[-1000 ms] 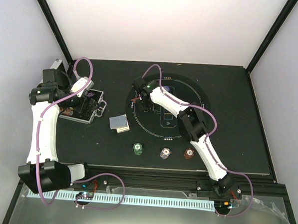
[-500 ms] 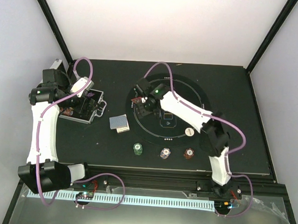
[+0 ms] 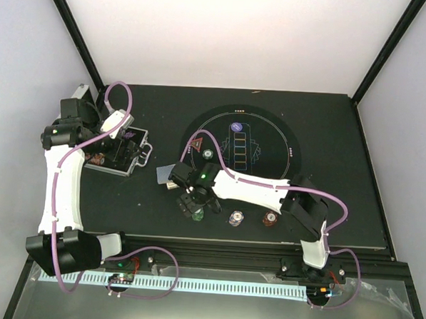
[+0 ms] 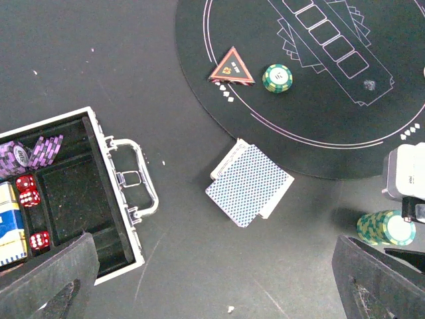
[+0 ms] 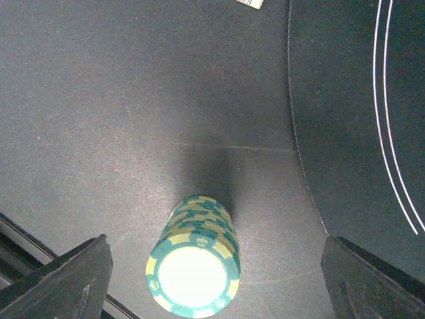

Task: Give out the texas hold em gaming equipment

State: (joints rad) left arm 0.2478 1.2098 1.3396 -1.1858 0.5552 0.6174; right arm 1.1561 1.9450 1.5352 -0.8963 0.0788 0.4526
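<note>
- The right gripper (image 5: 216, 256), fingers spread, hangs straight over the upright green chip stack (image 5: 194, 272) at the table's (image 3: 355, 174) near edge, just off the mat (image 3: 271, 134) (the left gripper (image 4: 212, 266), also spread, is well apart).
- 1 second ago it was over the mat's left side, where 1 green chip (image 3: 208, 154) now shows.

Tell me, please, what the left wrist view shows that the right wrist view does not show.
Only the left wrist view: the open silver case with purple chips and red dice, the whole deck of cards, and the red triangle marker and a green chip on the mat. Only the right wrist view: the right gripper open, its fingers either side of the green chip stack, not touching it. Both: that stack and the mat's edge.
</note>
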